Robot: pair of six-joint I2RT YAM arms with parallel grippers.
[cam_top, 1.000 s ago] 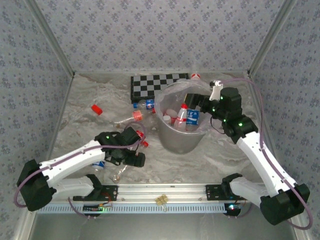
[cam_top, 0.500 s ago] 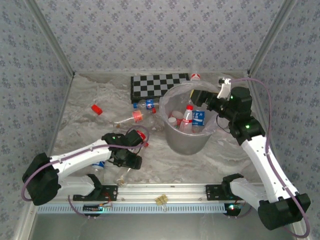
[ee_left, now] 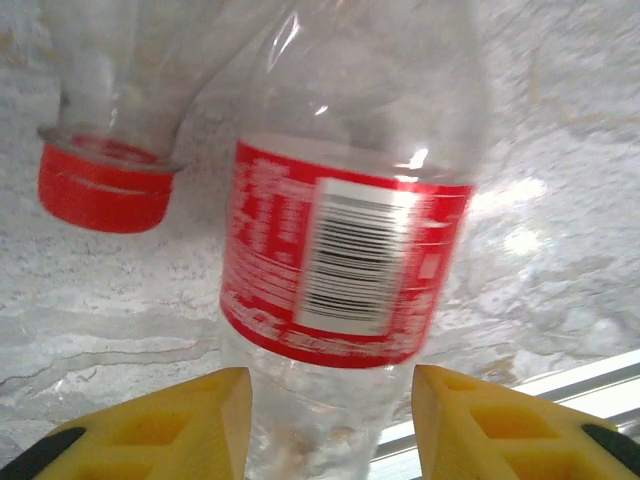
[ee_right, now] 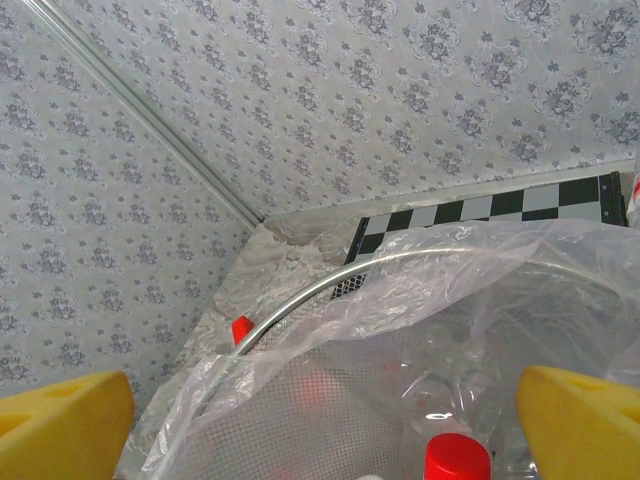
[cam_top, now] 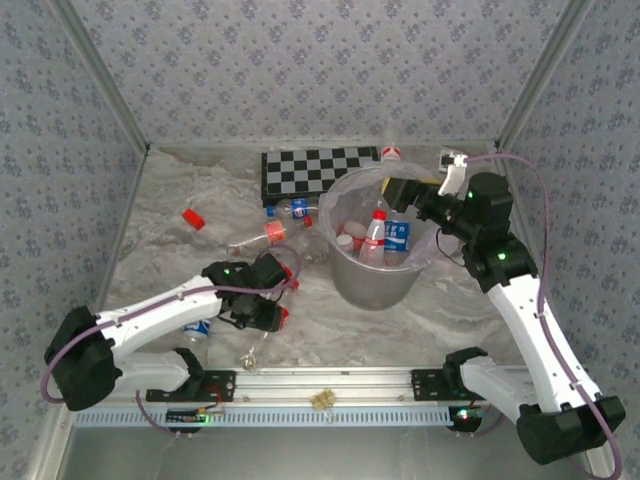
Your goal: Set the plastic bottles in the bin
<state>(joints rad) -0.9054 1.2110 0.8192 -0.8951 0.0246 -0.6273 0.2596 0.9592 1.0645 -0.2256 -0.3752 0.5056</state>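
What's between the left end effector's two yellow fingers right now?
In the left wrist view, a clear plastic bottle with a red barcode label lies between the yellow fingers of the left end effector.

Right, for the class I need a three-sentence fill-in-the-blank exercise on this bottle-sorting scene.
1. The left gripper straddles a bottle with a ___ label.
2. The right gripper hovers over the bin with its jaws ___.
3. The checkerboard has squares in black and ___.
Missing words: red; open; white.
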